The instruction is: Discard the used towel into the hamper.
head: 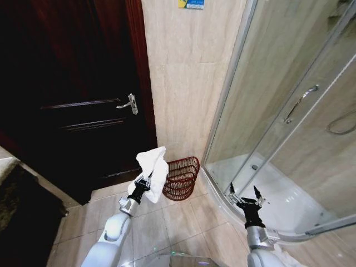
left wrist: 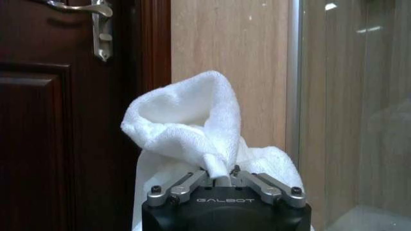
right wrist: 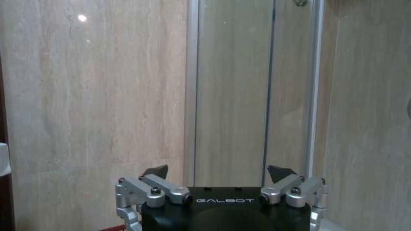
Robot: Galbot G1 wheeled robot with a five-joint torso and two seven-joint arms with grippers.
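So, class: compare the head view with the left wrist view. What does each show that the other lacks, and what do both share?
Head view alone: the hamper on the floor by the wall, the right hand open and empty near the shower tray. Left wrist view alone: a close look at the left hand pinching a fold of the towel. Both share the towel in the left hand, the dark door, its handle and the tiled wall.

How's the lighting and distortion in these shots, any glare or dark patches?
Head view: wide-angle bending of the shower frame; the door nearly black. Left wrist view: the towel bright and sharp, a glint on the glass. Right wrist view: a light spot on the tile wall.
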